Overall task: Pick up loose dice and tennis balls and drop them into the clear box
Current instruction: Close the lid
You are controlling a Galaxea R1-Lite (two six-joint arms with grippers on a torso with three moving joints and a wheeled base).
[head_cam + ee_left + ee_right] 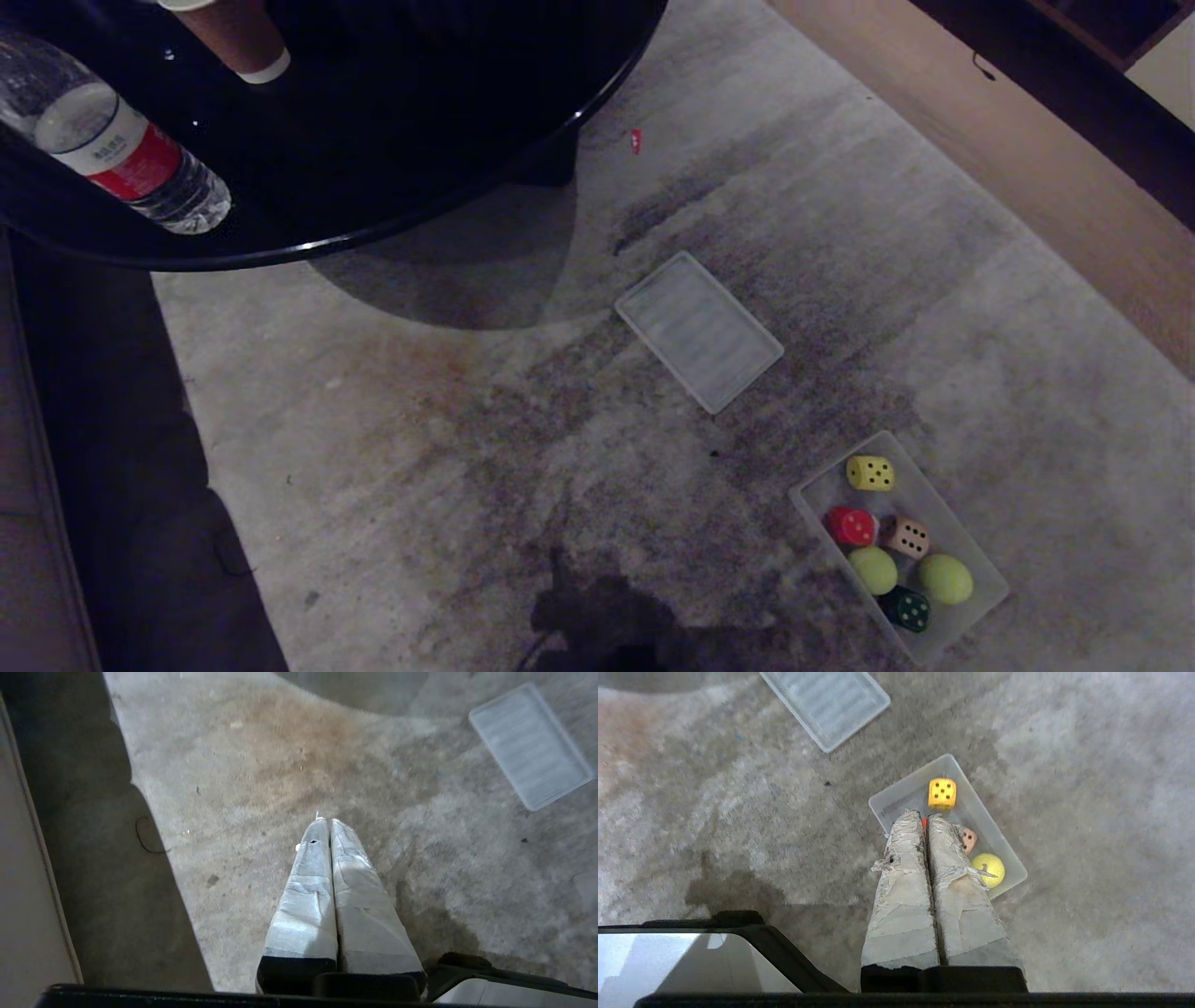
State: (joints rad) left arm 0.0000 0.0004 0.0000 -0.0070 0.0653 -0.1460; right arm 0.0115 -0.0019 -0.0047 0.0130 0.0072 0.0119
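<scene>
The clear box [823, 492] stands on the carpet at the lower right of the head view. Inside it lie a yellow die [870, 472], a red die [851, 526], a pale brown die [906, 537], a dark green die [907, 609] and two tennis balls [873, 569] [944, 578]. My right gripper [927, 817] hangs shut and empty high above the box [901, 805], with the yellow die [942, 793], brown die [969, 840] and one tennis ball [992, 868] showing past its fingers. My left gripper [327, 820] is shut over bare carpet. Neither gripper shows in the head view.
A flat ribbed clear lid [698, 330] lies on the carpet beyond the box. A round black table [392, 196] at the upper left carries a water bottle [121, 149] and a paper cup [238, 37]. A wooden floor strip [1027, 159] runs along the right.
</scene>
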